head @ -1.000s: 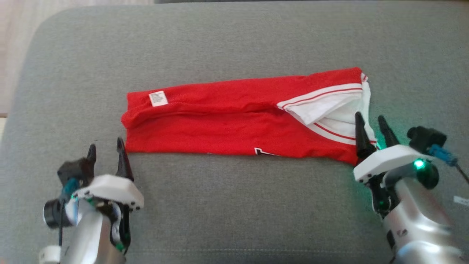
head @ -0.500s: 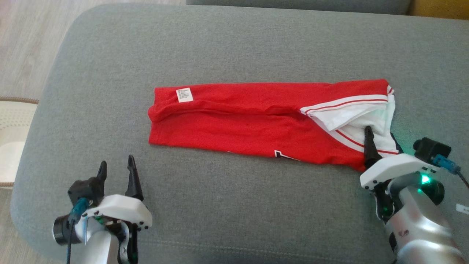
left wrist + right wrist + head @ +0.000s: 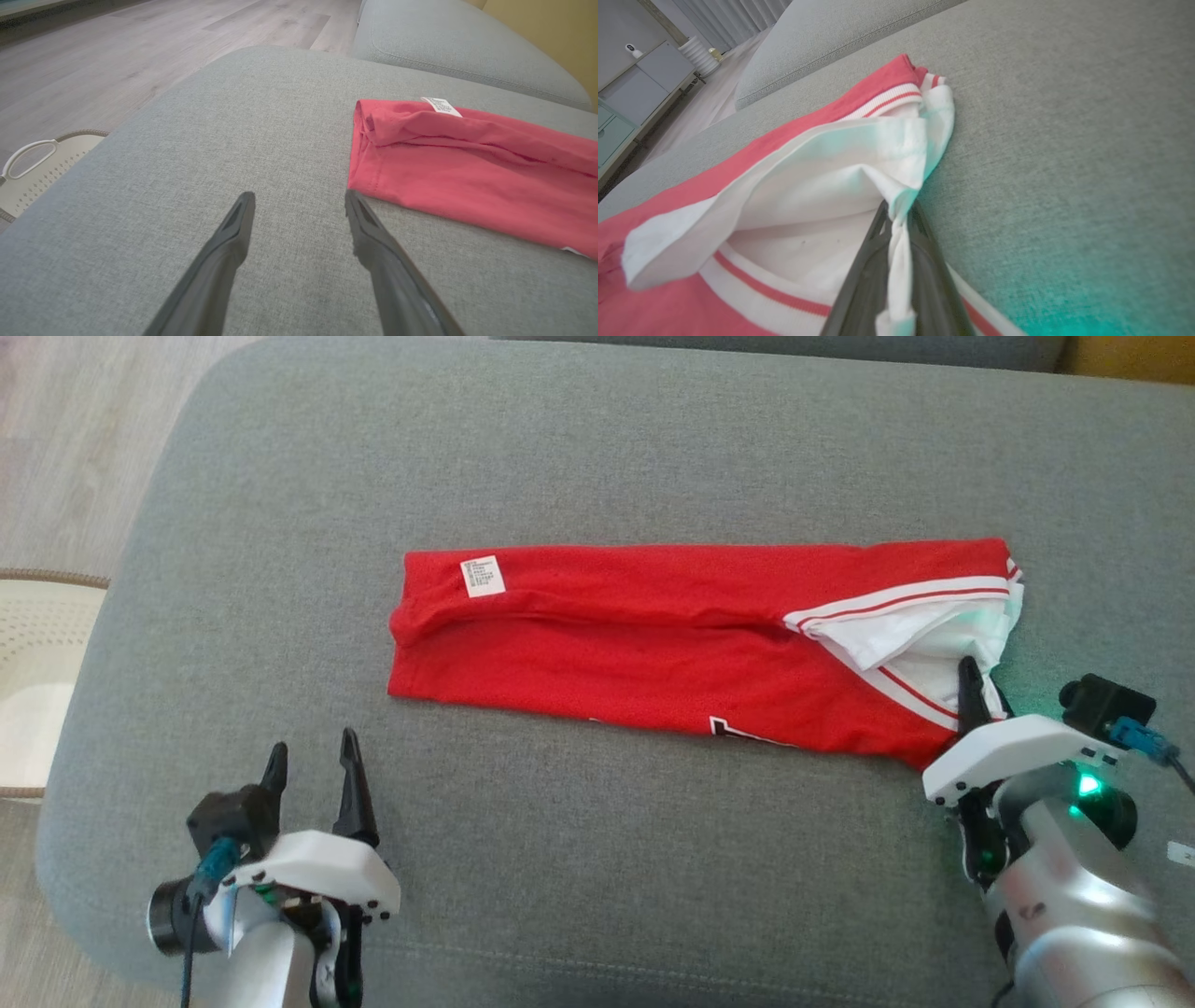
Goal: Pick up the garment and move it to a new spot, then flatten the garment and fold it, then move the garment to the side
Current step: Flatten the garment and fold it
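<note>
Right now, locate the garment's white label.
In the head view the white label lies at the far left corner of the red garment, beyond the left hand.

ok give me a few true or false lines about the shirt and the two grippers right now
1. The right gripper has its jaws shut on a white edge of the shirt. True.
2. The left gripper is holding the shirt's red end. False: its jaws stand open over the grey cushion, apart from the shirt.
3. A white label sits near the shirt's red end. True.
4. The shirt lies on the wooden floor. False: it lies stretched out on the cushion.
</note>
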You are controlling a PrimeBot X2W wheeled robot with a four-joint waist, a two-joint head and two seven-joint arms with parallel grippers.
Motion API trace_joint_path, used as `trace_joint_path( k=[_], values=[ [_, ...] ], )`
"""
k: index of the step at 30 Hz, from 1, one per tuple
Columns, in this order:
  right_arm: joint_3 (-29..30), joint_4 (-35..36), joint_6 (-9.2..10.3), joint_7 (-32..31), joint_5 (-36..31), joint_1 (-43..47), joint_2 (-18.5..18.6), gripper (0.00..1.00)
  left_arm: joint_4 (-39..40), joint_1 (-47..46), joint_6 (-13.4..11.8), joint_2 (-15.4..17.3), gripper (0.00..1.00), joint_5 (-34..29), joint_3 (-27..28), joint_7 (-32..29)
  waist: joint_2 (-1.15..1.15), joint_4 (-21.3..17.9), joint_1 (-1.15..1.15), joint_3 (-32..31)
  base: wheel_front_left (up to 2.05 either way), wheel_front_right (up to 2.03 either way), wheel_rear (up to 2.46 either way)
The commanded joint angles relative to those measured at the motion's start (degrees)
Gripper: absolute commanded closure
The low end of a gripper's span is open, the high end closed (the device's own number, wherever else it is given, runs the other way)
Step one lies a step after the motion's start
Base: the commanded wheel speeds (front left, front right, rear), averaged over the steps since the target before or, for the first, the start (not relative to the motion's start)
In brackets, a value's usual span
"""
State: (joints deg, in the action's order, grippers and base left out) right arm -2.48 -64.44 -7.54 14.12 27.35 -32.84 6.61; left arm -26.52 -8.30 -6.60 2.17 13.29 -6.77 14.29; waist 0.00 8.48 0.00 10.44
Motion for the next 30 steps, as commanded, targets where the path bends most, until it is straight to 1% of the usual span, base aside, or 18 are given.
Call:
trace_joint_path(
  k=[1, 5, 9, 12, 14, 19, 22, 26, 30],
  values=[
    [-1.59, -0.08, 0.05, -0.20, 0.40, -0.20, -0.16, 1.00, 1.28, -1.04, -0.08, 0.71, 0.00, 0.17, 1.50, 0.71, 0.00, 0.02, 0.00, -0.08, 0.00, 0.00, 0.00],
    [-0.54, -0.10, 0.05, 0.49, 0.94, 0.33, 1.70, 1.00, 0.93, -0.54, 0.26, 0.71, 0.00, -0.18, 1.59, 0.71, 0.00, -0.17, 0.00, -0.89, 0.00, 0.00, 0.00],
    [1.18, 1.50, 0.05, 0.81, 0.84, 0.68, 4.25, 1.00, 0.86, 0.23, 0.39, 0.71, 0.00, -0.07, 1.02, 0.71, 0.00, -0.87, 0.00, -1.87, 0.00, 0.00, 0.00],
    [2.12, 4.84, 0.05, 0.84, -0.26, 0.81, 5.80, 1.00, 0.79, 0.63, 0.63, 0.71, 0.00, 0.21, 0.29, 0.71, 0.00, -1.62, 0.00, -2.43, 0.00, 0.00, 0.00],
    [1.69, 7.69, 0.05, 0.85, -1.15, 0.96, 5.82, 1.00, 0.75, 0.84, 0.69, 0.71, 0.00, 0.57, -0.48, 0.71, 0.00, -2.11, 0.00, -2.80, 0.00, 0.00, 0.00],
    [-3.25, 16.41, 0.05, 0.86, -2.04, 1.71, 3.95, 1.00, 0.82, 0.84, 0.19, 0.71, 0.00, 1.97, -2.94, 0.71, 0.00, -2.49, 0.00, -3.26, 0.00, 0.00, 0.00],
    [-7.34, 20.94, 0.05, 0.79, -1.28, 2.64, 2.76, 1.00, 0.59, 0.74, 0.03, 0.71, 0.00, 2.36, -4.60, 0.71, 0.00, -1.75, 0.00, -3.69, 0.00, 0.00, 0.00],
    [-13.87, 26.46, 0.05, -1.17, 0.53, 4.08, 1.37, 1.00, 0.40, 0.53, -0.08, 0.71, 0.00, 3.19, -6.60, 0.71, 0.00, 0.76, 0.00, -4.04, 0.00, 0.00, 0.00],
    [-18.70, 29.95, 0.05, -3.44, 2.02, 4.88, 0.79, 1.00, 0.30, 0.65, -0.22, 0.71, 0.00, 3.91, -8.56, 0.71, 0.00, 4.97, 0.00, -4.17, 0.00, 0.00, 0.00]
  ],
)
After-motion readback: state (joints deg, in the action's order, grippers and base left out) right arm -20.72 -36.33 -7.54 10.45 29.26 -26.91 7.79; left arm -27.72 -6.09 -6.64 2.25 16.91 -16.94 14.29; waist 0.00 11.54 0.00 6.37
